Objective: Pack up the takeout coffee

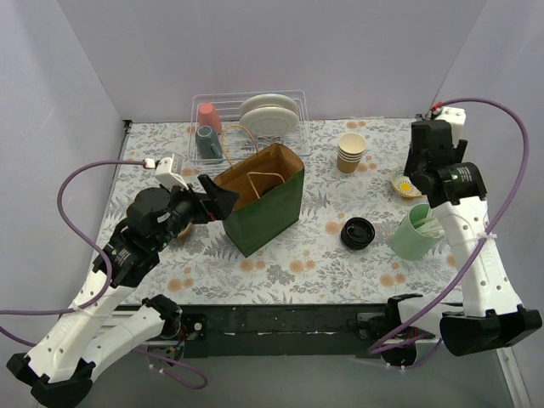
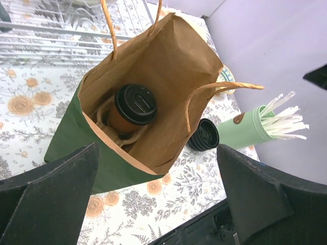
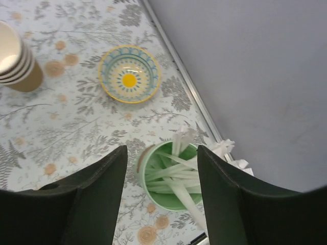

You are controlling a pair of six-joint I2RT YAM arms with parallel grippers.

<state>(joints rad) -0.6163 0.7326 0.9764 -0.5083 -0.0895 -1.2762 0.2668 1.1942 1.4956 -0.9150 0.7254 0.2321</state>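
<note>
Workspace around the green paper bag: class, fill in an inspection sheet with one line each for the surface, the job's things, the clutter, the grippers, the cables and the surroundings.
Surface: floral tablecloth over the table.
Job's things: takeout coffee, black lid on, stands upright inside the green paper bag.
Clutter: dish rack with plates and cups; stack of lidless paper cups; loose black lids; green cup of straws; yellow patterned bowl.
Grippers: left gripper open above the bag, holding nothing; right gripper open over the straws, holding nothing.
Cables: purple cable on the left arm, another on the right.
Surroundings: plain pale walls.
</note>
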